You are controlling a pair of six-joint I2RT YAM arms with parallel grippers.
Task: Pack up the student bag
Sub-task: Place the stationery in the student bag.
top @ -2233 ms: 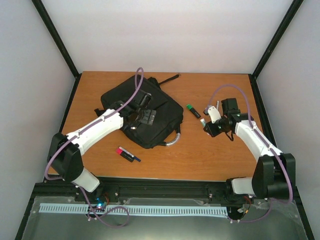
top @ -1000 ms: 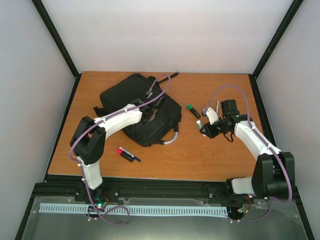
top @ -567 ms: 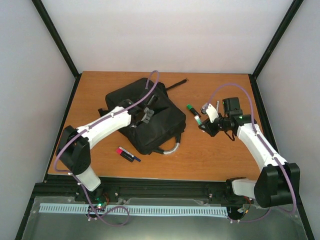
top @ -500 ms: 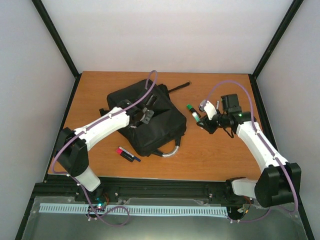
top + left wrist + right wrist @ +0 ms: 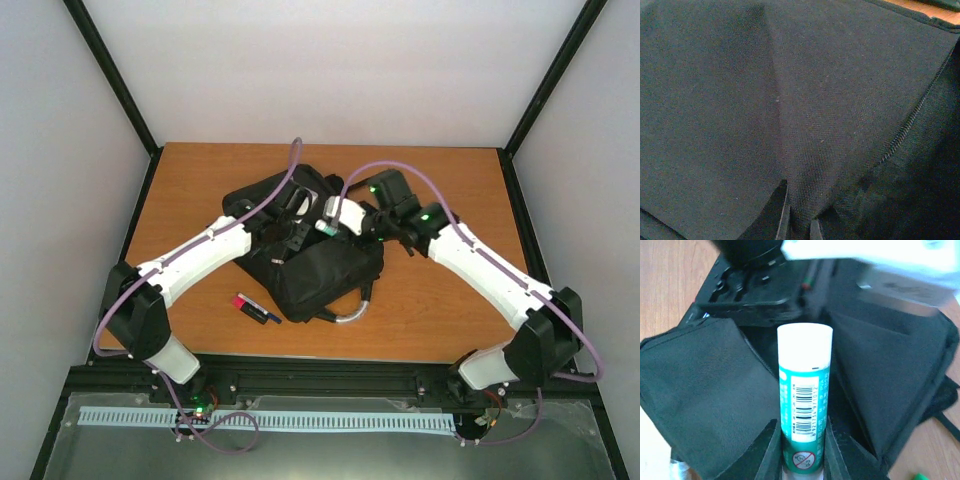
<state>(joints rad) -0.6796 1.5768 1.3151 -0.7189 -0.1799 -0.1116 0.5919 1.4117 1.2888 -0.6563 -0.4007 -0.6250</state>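
Observation:
The student bag (image 5: 322, 275), black and soft, lies mid-table with its mouth held apart. My left gripper (image 5: 298, 222) is shut on a fold of the bag's fabric (image 5: 799, 200) at the opening's edge; in the left wrist view its fingertips (image 5: 782, 227) pinch that fold and black cloth fills the rest. My right gripper (image 5: 330, 222) hangs over the open mouth, shut on a teal glue stick (image 5: 805, 395) with a white cap. The stick points into the dark interior (image 5: 850, 370) between the two fabric walls.
A red, black and blue pen pair (image 5: 255, 307) lies on the wood in front of the bag. The bag's grey loop handle (image 5: 352, 310) sticks out towards the near edge. A green marker tip (image 5: 917, 476) shows beside the bag.
My right arm has swung left from the table's right side to above the bag, carrying the glue stick. The left gripper has closed on the fold, and the bag has shifted slightly right.

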